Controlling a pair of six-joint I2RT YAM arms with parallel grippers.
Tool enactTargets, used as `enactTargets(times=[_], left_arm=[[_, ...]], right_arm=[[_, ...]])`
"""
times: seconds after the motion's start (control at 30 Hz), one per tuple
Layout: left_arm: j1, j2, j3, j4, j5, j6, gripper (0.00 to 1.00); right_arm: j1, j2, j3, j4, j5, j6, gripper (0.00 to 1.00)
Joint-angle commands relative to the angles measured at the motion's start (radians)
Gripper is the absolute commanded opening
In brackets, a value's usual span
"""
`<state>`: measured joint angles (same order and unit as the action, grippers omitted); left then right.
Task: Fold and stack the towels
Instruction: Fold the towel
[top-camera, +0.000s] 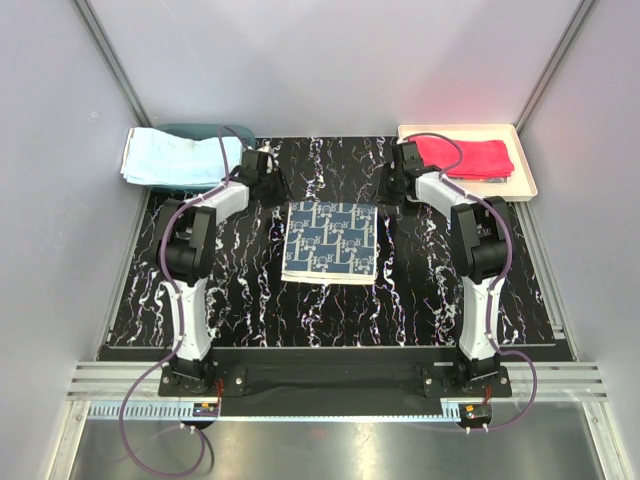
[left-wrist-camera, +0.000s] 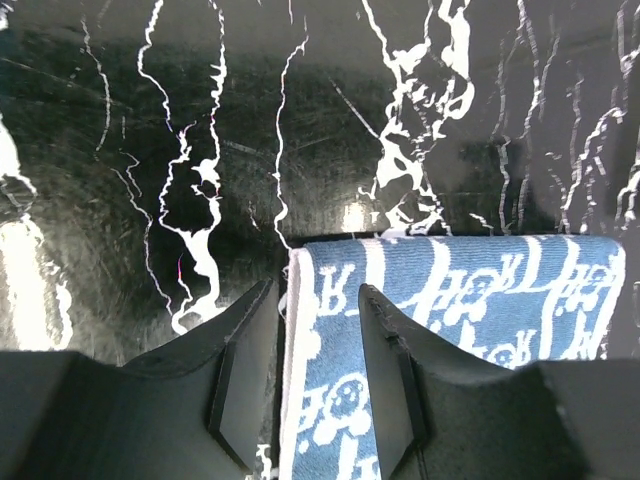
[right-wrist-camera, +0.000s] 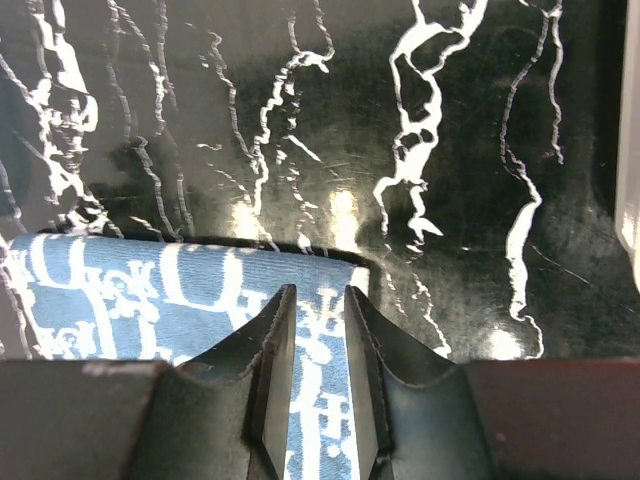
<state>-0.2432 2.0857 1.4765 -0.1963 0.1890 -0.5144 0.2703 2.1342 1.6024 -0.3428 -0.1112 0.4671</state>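
Top view, surface: the counter (top-camera: 420, 290) is a glossy black slab with white marble veining.
Top view, room: pale grey walls on three sides, metal posts in the far corners, a ribbed metal rail along the near edge.
Top view, centre: the patterned towel (top-camera: 330, 240) lies folded and flat at mid-counter.
Top view, far left: the light blue towel (top-camera: 175, 157) sits folded on the teal basket (top-camera: 200, 128).
Top view, far right: the red-pink towel (top-camera: 465, 155) lies in the cream tray (top-camera: 525, 180).
Top view, arms: the left arm (top-camera: 190, 250) and right arm (top-camera: 480, 245) each reach to a far corner of the patterned towel.
Left wrist view: the left fingers (left-wrist-camera: 262, 305) stand well apart, straddling the towel's white-hemmed side edge and gripping nothing. Glare patches show on the counter.
Right wrist view: the right fingers (right-wrist-camera: 285, 320) are parted by a narrow gap over the towel's corner. The cloth lies flat below, not pinched.
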Motion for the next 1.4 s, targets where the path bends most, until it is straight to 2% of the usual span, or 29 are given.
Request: enactTargets(times=[0.0, 0.3, 0.73, 1.0, 1.03, 1.17, 1.37], left_arm=[[0.004, 0.037, 0.025, 0.023, 0.023, 0.031, 0.45], [0.005, 0.102, 0.057, 0.02, 0.047, 0.04, 0.52], [0.004, 0.089, -0.027, 0.095, 0.078, 0.007, 0.5], [0.007, 0.102, -0.018, 0.116, 0.09, -0.009, 0.4], [0.007, 0.102, -0.018, 0.118, 0.089, -0.007, 0.36], [0.008, 0.102, -0.018, 0.129, 0.092, -0.013, 0.31], [0.015, 0.099, -0.022, 0.153, 0.099, -0.022, 0.2]], right_arm=[[0.003, -0.056, -0.021, 0.002, 0.039, -0.021, 0.33], [0.004, -0.019, -0.027, 0.014, 0.028, -0.016, 0.38], [0.004, 0.029, -0.024, 0.034, -0.001, -0.002, 0.38], [0.004, 0.058, -0.006, 0.038, -0.008, 0.007, 0.38], [0.004, 0.064, -0.001, 0.037, -0.008, 0.007, 0.38], [0.004, 0.076, 0.022, 0.031, -0.016, 0.008, 0.36], [0.004, 0.093, 0.048, 0.019, -0.013, 0.002, 0.25]])
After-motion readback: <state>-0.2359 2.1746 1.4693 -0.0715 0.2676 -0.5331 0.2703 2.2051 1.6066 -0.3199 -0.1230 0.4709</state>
